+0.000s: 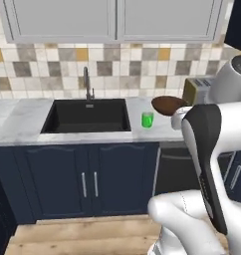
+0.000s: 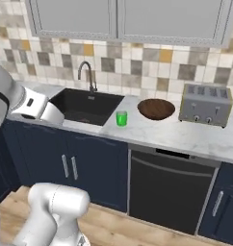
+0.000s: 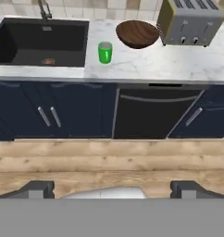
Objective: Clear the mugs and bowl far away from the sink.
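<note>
Nearest, the gripper (image 3: 112, 190) hangs with jaws spread wide, empty, over the floor; beyond, on the counter (image 3: 178, 62) beside the sink (image 3: 40, 41), stands the green mug (image 3: 105, 52), likely light, rigid, slick, best pinched across its walls; farther back sits the bowl (image 3: 138, 34), probably grasped by its rim.

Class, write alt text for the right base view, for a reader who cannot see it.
A marble kitchen counter holds a green mug, a brown wooden bowl and a silver toaster, lined up to the right of a black sink with a curved tap. Dark blue cabinets and a dishwasher sit below.
</note>
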